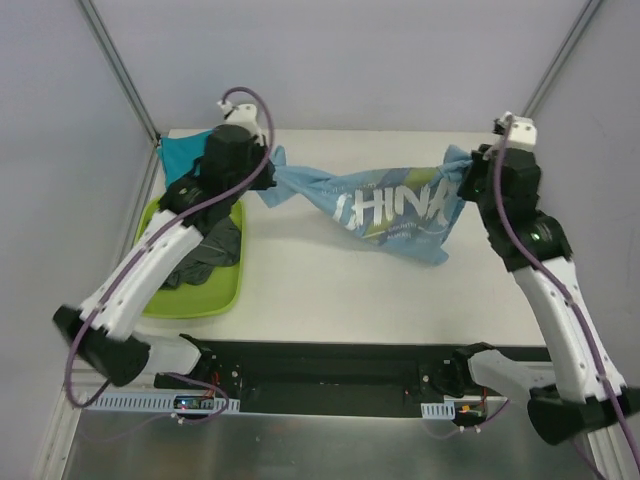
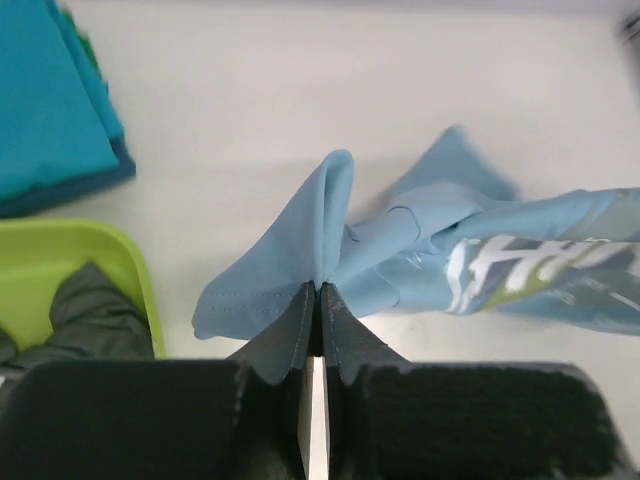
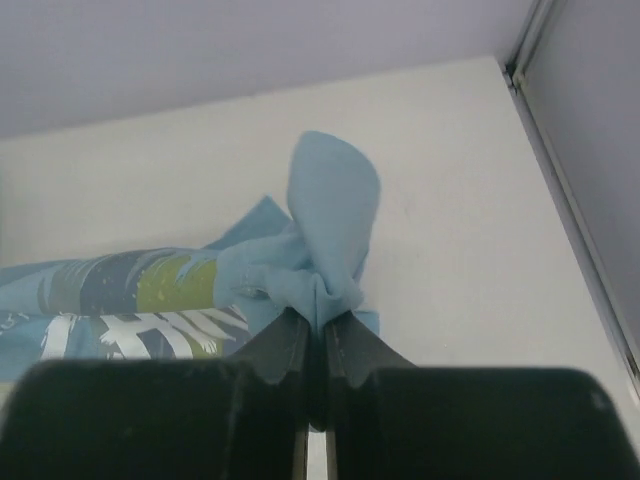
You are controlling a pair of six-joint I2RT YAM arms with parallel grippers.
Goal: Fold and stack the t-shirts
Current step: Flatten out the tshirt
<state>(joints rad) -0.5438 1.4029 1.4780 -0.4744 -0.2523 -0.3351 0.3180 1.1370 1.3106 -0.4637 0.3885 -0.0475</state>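
Left claw (image 2: 316, 290) and right claw (image 3: 318, 315) each clamp the bunched light blue t-shirt (image 1: 385, 210). Pull taut evenly — then lower flat.

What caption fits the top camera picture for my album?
Left hand and right hand pinch opposite ends of the light blue t-shirt, beside a green tub.

Here's a white table (image 1: 340, 290), matte and evenly lit, soft shadows only. Pale lavender-grey walls (image 1: 340, 60) box it in on three sides, with slim metal posts (image 1: 120, 70) rising at the back corners. Along the near edge runs a black rail (image 1: 330, 365), and a brushed metal plate (image 1: 320, 445) lies below it.
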